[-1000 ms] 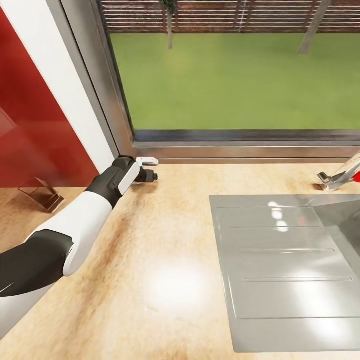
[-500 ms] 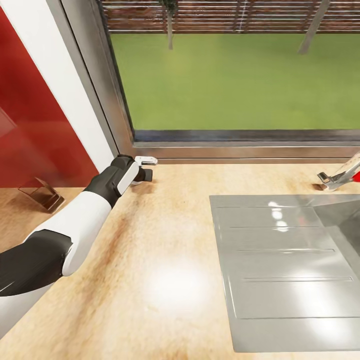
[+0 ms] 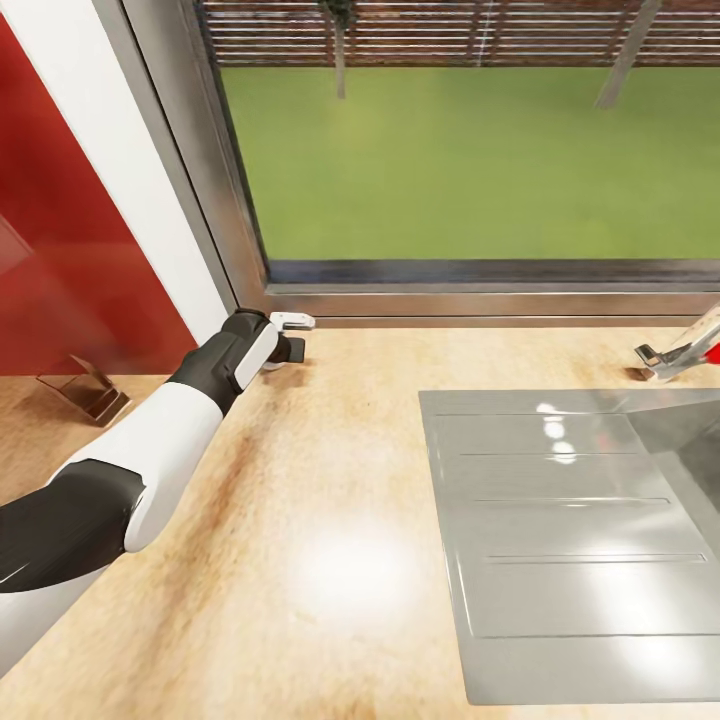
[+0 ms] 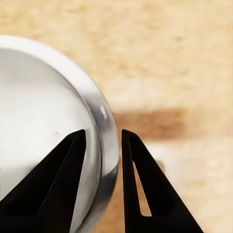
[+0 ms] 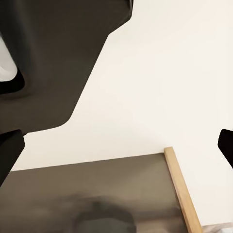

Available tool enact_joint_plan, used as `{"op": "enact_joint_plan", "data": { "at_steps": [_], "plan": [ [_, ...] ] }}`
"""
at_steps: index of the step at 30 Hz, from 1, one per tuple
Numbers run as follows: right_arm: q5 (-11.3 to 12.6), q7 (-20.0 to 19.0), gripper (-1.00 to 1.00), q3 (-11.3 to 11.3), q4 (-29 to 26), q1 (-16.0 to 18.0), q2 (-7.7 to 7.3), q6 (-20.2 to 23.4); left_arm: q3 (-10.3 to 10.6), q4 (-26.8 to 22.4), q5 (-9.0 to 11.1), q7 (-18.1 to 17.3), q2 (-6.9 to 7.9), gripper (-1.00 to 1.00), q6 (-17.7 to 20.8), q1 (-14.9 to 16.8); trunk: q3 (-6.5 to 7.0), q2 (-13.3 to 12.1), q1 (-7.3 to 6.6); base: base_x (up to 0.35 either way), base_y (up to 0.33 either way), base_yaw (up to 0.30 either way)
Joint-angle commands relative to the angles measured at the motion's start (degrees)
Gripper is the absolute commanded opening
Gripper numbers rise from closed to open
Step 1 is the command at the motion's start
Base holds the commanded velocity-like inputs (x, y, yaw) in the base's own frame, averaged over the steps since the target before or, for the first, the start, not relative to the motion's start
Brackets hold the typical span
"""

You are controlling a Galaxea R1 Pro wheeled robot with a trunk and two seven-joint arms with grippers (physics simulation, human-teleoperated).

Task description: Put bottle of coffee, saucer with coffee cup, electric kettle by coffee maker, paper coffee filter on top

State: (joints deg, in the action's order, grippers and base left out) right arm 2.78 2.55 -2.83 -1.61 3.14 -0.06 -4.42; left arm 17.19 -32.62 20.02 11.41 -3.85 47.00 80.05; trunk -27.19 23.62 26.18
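One left arm is reaching across one tan countertop toward eleven o'clock. One steel drainboard is lying at four o'clock, carrying three raised ribs, and one faucet is poking in at three o'clock. One small clear stand is sitting at nine o'clock. One window is spanning twelve o'clock, with two tree trunks standing beyond it, one at twelve and one at one o'clock. In the left wrist view, two black fingers are straddling the rim of one saucer. In the right wrist view, two dark fingertips are showing, along with one wooden strip.
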Motion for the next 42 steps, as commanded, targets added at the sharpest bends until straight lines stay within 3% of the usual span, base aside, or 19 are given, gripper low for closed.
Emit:
{"op": "enact_joint_plan", "data": {
  "at_steps": [1, 9, 42],
  "plan": [
    [0.29, 0.00, 1.00, -0.25, 0.04, 0.03, 0.01, -0.25, 0.30, -0.04, 1.02, 0.44, 0.05, -1.00, 0.14, 0.02, -0.09, 0.07, 0.03, 0.000, 0.000, 0.000],
    [0.29, 0.00, 1.00, -0.25, 0.05, 0.03, 0.06, -0.24, 0.72, -0.24, 1.07, 0.38, -0.10, -1.00, 0.19, 0.02, 0.10, 0.07, 0.03, 0.000, 0.000, 0.000],
    [0.29, 0.00, 1.00, -0.25, 0.02, 0.03, 0.50, -0.24, 0.65, -0.34, 1.15, 0.22, -0.18, -1.00, 0.95, 0.02, 3.00, 0.07, 0.03, 0.000, 0.000, 0.000]
  ]
}}
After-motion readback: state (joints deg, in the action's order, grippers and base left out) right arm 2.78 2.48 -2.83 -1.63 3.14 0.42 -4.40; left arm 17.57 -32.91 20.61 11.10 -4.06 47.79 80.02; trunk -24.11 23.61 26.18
